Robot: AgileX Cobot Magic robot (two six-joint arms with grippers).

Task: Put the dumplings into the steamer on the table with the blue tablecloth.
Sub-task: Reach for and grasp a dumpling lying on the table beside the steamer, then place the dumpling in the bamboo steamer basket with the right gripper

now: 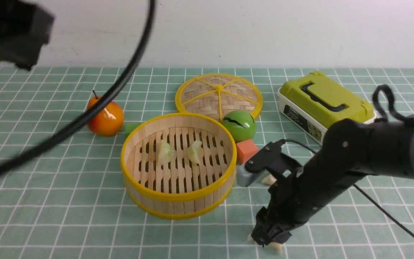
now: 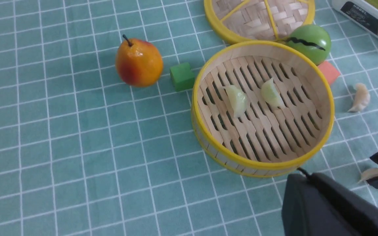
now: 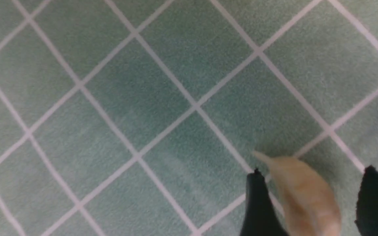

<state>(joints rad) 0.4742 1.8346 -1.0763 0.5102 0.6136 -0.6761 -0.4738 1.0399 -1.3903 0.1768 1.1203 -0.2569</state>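
Dumplings number four by our count, and we place each of them from the right pincer point(image 1: 264, 242). It hangs low over the blue tablecloth point(image 1: 67, 201) at the near side of the table point(image 1: 372, 230).

One cream dumpling point(image 3: 304, 193) lies on the cloth directly between its two black fingers point(image 3: 258, 203). In the right wrist view the jaws stand apart on either side of it. One finger is against or just beside the dumpling, and we cannot tell which. The other is clear of it, with cloth showing in the gap. So we call this pincer open: it straddles the dumpling and has no hold on it.

A second cream dumpling point(image 2: 359, 97) rests on the cloth beyond the pincer, close behind its arm and near an orange block point(image 1: 246, 150).

The remaining two dumplings are already in the steamer point(image 1: 178, 212), which stands just left of the pincer and a little beyond it. One pale green dumpling point(image 1: 165, 151) and another pale green dumpling point(image 1: 195, 151) lie side by side on its slatted floor.

Farther beyond the pincer, past the steamer, the woven lid point(image 1: 218, 94) lies flat, with a green ball point(image 1: 239, 125) at its near rim. A pear point(image 1: 105, 118) and a green block point(image 1: 132, 127) sit well off to the pincer's left. A lunch box point(image 1: 322, 100) sits beyond it to the right.

We see the left arm point(image 1: 9, 32) only as a blurred dark mass, high up and far to the left. The left pincer is closed, and we see nothing in it.
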